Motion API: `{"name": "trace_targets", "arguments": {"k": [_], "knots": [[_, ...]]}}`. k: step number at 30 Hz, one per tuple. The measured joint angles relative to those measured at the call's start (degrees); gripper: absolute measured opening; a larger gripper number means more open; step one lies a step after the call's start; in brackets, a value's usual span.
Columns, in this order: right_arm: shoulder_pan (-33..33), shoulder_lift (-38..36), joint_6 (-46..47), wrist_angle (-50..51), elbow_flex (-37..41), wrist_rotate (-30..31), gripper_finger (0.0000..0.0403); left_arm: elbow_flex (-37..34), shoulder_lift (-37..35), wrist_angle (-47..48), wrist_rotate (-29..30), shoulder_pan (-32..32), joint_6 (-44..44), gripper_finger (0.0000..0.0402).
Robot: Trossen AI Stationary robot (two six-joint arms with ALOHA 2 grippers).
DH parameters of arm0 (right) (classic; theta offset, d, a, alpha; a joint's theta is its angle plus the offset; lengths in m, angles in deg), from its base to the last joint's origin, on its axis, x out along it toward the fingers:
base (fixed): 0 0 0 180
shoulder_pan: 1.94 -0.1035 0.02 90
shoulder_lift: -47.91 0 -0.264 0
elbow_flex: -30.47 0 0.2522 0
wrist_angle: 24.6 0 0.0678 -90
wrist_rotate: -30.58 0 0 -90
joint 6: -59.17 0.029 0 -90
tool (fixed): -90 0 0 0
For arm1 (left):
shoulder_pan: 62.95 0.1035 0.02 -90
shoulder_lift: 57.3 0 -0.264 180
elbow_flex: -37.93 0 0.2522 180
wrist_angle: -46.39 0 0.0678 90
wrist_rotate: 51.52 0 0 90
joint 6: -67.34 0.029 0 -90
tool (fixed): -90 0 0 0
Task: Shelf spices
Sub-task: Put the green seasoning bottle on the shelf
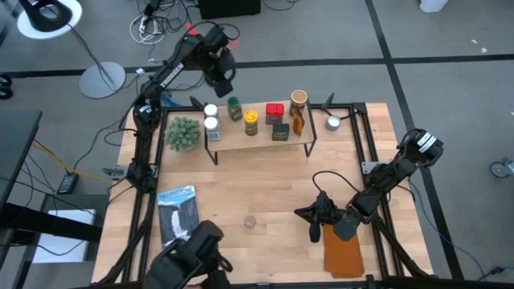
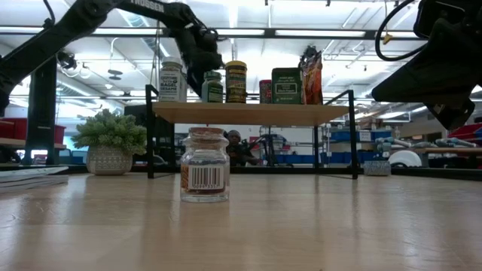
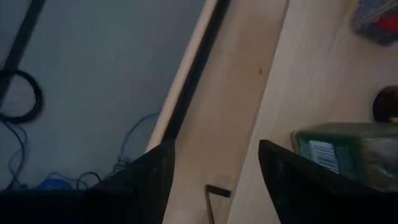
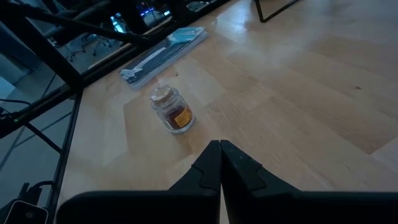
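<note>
My left gripper (image 1: 222, 79) hung above the far left end of the low shelf (image 1: 261, 142) with its light wood plank top and thin black wire legs, its fingers (image 3: 146, 180) spread apart with nothing between them. The green-lidded glass jar (image 1: 234, 107) stood on the plank just beside that gripper, untouched. Along the same plank stood two white-lidded jars (image 1: 211, 117), a yellow-lidded jar (image 1: 251, 122), a red tin (image 1: 275, 111), a black box (image 1: 280, 132), a tan cylinder (image 1: 299, 99) and an orange pouch (image 1: 298, 120). My right gripper (image 1: 315, 227) rested low over the near right part of the wooden tabletop (image 1: 265, 189), fingers pressed together and holding nothing. A small clear glass jar with a cork-coloured top and reddish contents (image 2: 205, 174) stood alone and upright on the tabletop, well apart from the shelf and ahead of my right gripper.
</note>
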Motion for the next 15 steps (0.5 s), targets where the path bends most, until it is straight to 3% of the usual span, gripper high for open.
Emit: {"name": "trace_targets", "arguments": {"k": [9,11,15], "knots": [[0.0,0.0,0.0,-0.3,0.0,0.0,0.0005,-1.2,-8.4,2.2,-3.9,-1.0,-1.6,0.0237],[0.0,0.0,0.0,-0.3,0.0,0.0,0.0005,-1.2,-9.6,2.8,-6.4,-2.7,-1.7,0.0237],[0.0,0.0,0.0,-0.4,0.0,0.0,0.0003,-1.2,-10.4,4.0,-5.6,-7.6,-2.1,0.0237]]}}
